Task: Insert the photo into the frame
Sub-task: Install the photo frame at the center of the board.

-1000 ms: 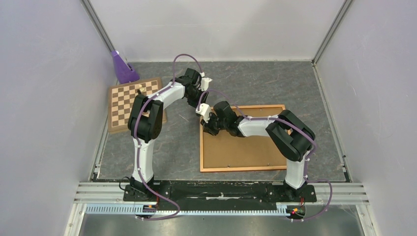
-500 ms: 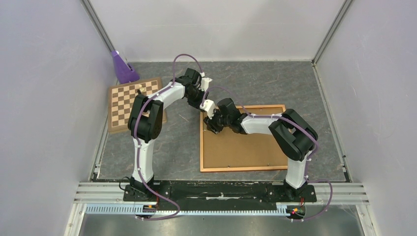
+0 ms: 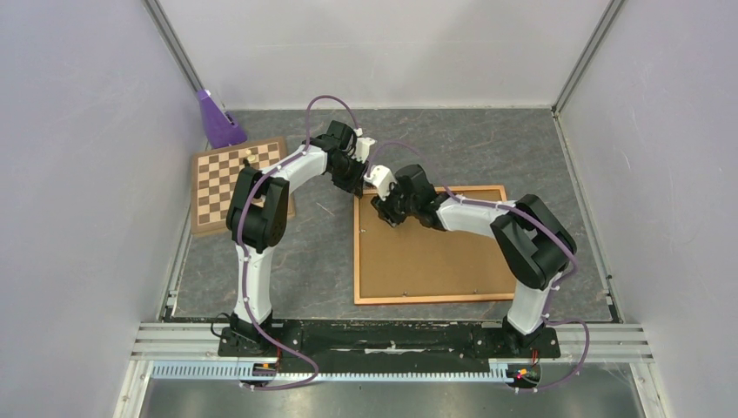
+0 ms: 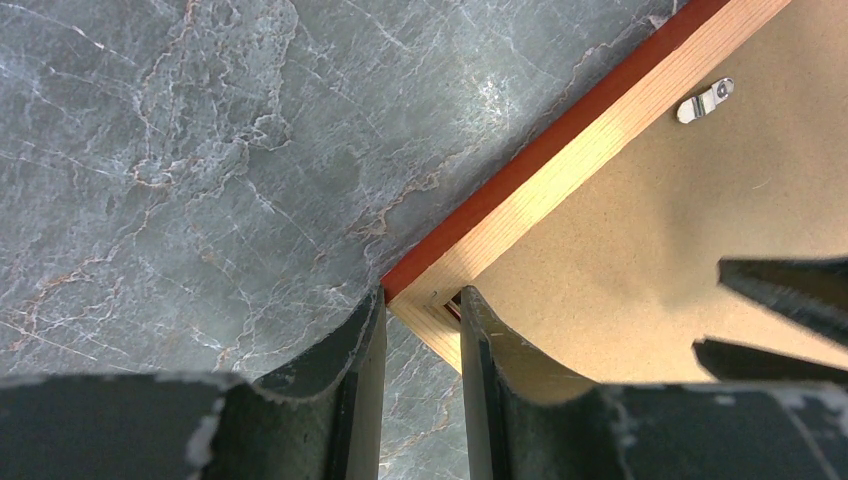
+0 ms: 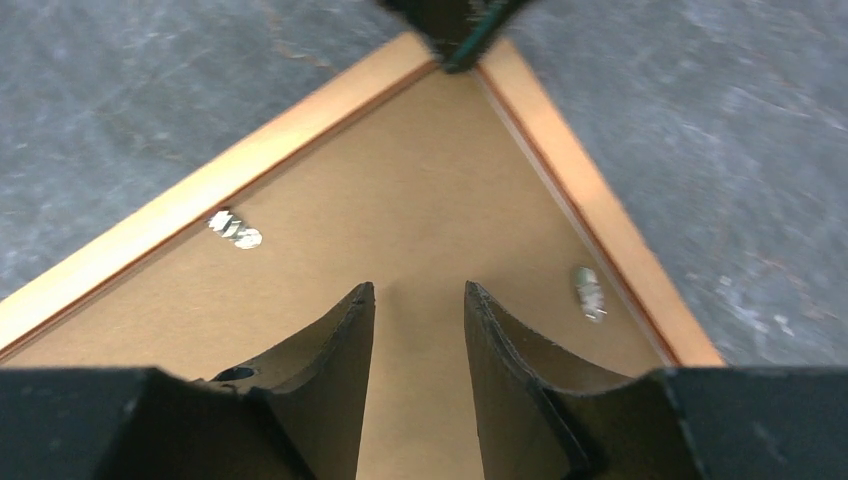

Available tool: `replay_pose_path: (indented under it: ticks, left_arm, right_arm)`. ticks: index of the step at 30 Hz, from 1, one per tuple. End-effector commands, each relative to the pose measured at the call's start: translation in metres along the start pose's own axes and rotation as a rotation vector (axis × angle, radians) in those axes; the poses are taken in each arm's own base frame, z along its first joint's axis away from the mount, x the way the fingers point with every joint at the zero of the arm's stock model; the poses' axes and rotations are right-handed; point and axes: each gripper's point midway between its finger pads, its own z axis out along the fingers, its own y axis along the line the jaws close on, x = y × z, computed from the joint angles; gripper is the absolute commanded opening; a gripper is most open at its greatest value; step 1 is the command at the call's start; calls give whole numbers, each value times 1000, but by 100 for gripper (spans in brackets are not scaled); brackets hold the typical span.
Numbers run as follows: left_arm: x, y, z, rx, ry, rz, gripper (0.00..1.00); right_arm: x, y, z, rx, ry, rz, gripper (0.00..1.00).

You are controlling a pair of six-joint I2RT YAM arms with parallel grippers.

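The frame (image 3: 426,299) lies face down on the worktop (image 3: 487,148), right of centre, with the brown backing panel (image 3: 426,257) seated inside its rails. The photo shows in no view, and I cannot tell whether it sits under the panel.

My left pincer (image 4: 420,300) is at the frame's far left corner, its fingers narrowly apart on either side of the corner tip. I cannot tell whether they pinch the wood or merely straddle it. My right pincer (image 5: 418,290) hovers just inside that same corner over the panel, jaws partly open and holding nothing.

I judge the step in hand to be turning the small metal clips (image 5: 232,228) near this corner. To do it well, I should steady the corner with the left pincer and lower the right until one fingertip meets a clip from the side. Then I should swivel the clip rather than press down, keeping clear of my left fingers close by.
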Motion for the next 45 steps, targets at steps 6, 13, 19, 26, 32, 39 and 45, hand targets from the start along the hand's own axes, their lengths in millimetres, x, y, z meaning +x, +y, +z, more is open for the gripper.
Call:
replay_pose_path:
  ticks: [6,13,19,26,32,39,45]
  left_arm:
    - [7,-6,0,13,37,-8,13]
    - [5,-7,-2,18,32,-6,12]
    - [6,-8,-1,24,36,-8,12]
    - [6,-9,-1,29,34,-9,13]
    - [8,-10,0,36,41,-6,12]
    - [11,-12,0,45,48,-3,12]
    - [18,-12,1,50,62,1,12]
  right_arm:
    - [-23,-74,-18,235,12,-5,39]
    - [-1,-90,-9,261,63,-5,37]
    - [10,-91,-2,260,89,-20,37]
    - [20,-92,3,268,113,-20,37]
    - [27,-98,8,299,129,-5,37]
    - [29,-112,10,372,147,-1,37]
    - [27,-120,9,415,149,-4,36]
